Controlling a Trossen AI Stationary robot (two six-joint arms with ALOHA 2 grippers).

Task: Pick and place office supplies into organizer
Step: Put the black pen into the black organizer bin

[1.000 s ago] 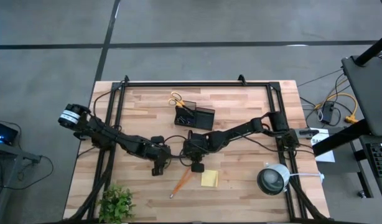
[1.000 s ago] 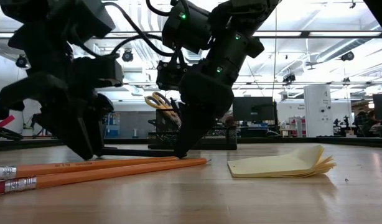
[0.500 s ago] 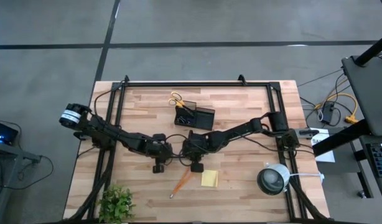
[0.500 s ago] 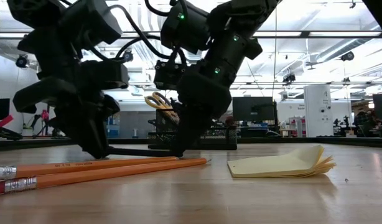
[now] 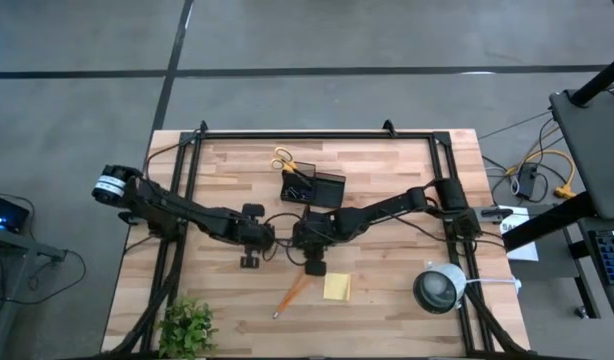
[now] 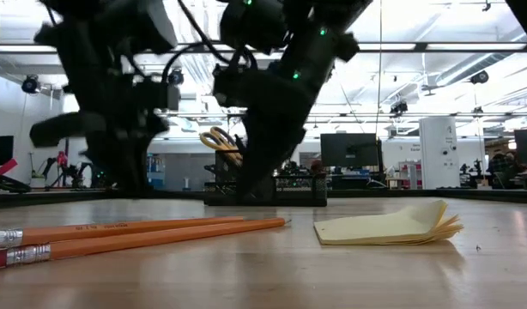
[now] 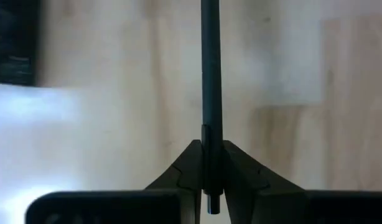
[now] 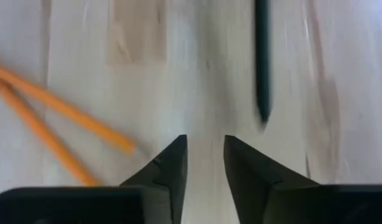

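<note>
Table: light wooden slatted table [image 5: 387, 190] carries everything; the job looks part done
Organizer: small black mesh desk organizer [image 5: 327, 189] sits toward the far side, yellow-handled scissors [image 5: 283, 159] already standing in it
Left arm: left gripper [image 7: 210, 177] sits mid-table, just left of the right one, fingers clenched on a thin dark pen [image 7: 209, 81]; delivery to the organizer remains
Right arm: right gripper [image 8: 204, 163] hovers mid-table beside it, fingers parted, grasping nothing
Sticky notes: square yellow sticky-note pad [image 5: 336, 288] lies on the near side, not yet placed
Pencils: two orange pencils [image 6: 143, 233] lie beside the pad, also left
</note>
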